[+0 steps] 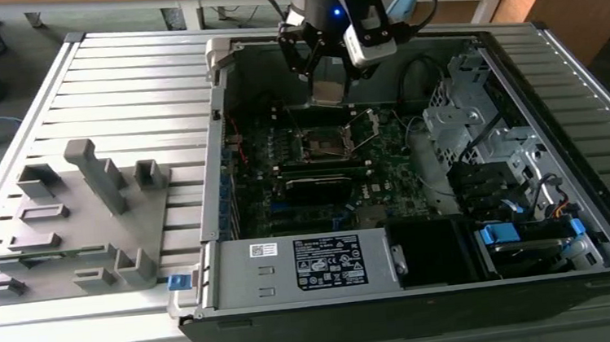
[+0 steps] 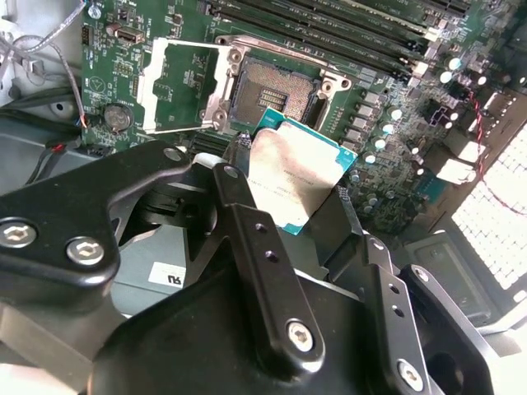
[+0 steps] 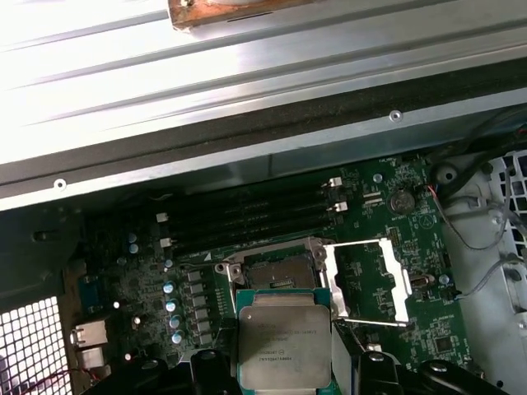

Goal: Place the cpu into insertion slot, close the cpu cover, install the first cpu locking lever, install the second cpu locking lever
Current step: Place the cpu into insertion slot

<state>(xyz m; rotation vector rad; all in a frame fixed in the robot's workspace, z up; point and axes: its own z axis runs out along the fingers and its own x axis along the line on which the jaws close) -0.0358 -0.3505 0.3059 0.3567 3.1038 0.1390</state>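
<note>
Jaws are clamped on the cpu (image 2: 292, 177), one finger on each of two opposite edges. The chip hangs clear of the board, touching nothing else.

Finding 1, position: in the exterior view my gripper (image 1: 330, 75) is inside the open computer case (image 1: 425, 304), above the motherboard (image 1: 284, 185). The insertion slot (image 2: 276, 95) lies below the jaws and a little off to one side. In both wrist views it shows just past the chip's leading edge, not yet under it.

Finding 2, orientation: the cpu is slightly rectangular, so it does have a long axis. Its grey metal top faces up toward the wrist. In the first wrist view its edges run roughly parallel to the slot's rim.

Finding 3, access: the cpu cover (image 2: 216, 82) is swung open and lies beside the slot on its hinge side. The socket recess is exposed and empty. I judge placement not yet made, and the cover not yet closed.
</note>
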